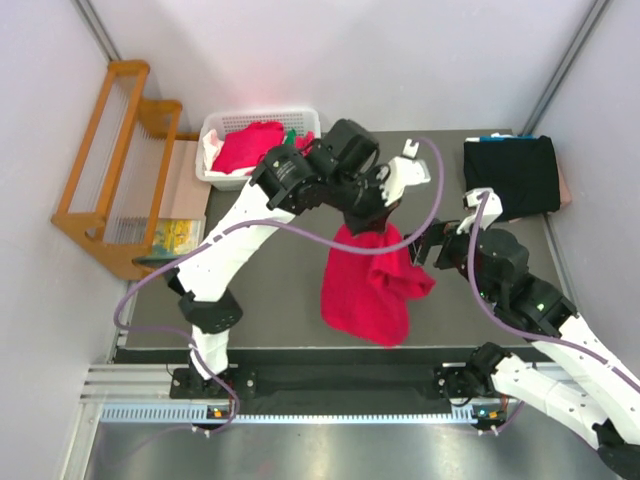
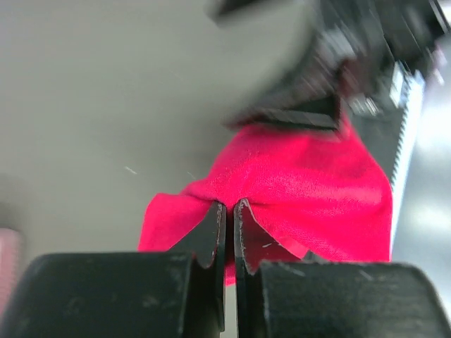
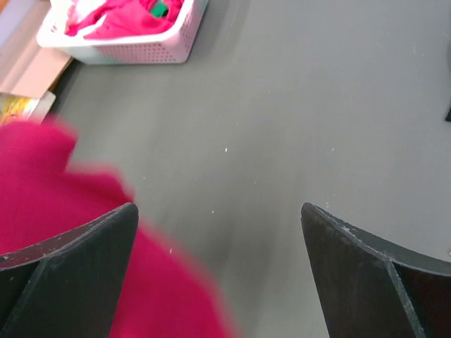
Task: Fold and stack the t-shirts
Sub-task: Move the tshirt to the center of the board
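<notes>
At centre of the top view, left claw (image 2: 229, 205) pinches a hanging red t-shirt (image 2: 303, 183); right claw (image 3: 217, 208) gapes wide beside it.

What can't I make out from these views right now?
- Top view: where the left claw grips the hanging crimson red cloth t-shirt is hidden under its wrist; sleeves lost in bunching.
- Top view: contents of the white plastic basket partly covered by the left arm.
- Right wrist view: that shirt beside the open right claw is blurred, cut by the left edge.
</notes>
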Tool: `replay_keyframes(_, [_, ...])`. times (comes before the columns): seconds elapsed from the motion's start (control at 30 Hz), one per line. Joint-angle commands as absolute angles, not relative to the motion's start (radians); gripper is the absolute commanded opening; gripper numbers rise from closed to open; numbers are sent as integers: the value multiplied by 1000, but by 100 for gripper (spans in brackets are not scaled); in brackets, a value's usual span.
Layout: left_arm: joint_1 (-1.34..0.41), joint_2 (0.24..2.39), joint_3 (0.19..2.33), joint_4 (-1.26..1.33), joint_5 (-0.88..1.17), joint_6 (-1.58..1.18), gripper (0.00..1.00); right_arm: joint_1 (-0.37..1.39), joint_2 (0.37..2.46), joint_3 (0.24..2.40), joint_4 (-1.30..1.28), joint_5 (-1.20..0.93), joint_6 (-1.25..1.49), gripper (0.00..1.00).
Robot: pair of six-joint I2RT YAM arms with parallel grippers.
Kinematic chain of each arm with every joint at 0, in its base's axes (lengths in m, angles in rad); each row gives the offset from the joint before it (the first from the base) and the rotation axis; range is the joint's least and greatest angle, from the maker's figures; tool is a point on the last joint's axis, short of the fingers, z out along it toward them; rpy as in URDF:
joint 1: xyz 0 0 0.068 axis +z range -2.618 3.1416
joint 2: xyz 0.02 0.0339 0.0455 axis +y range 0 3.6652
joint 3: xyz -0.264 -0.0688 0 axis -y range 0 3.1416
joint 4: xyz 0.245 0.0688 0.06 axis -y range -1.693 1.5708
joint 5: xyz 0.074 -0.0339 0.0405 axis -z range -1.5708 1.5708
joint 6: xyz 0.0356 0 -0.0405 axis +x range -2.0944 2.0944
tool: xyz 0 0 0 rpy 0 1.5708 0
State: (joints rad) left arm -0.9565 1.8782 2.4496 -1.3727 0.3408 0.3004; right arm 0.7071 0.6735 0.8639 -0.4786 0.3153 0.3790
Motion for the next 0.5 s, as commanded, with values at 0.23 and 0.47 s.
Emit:
replay_keyframes(0.23, [-943, 2062, 2738, -1151, 245, 225, 0, 721, 637, 894, -437, 376, 388, 100])
replay_keyframes(0.47, [-974, 2181, 2749, -1068, 253, 227, 0, 719, 600, 907, -429, 377, 390, 100])
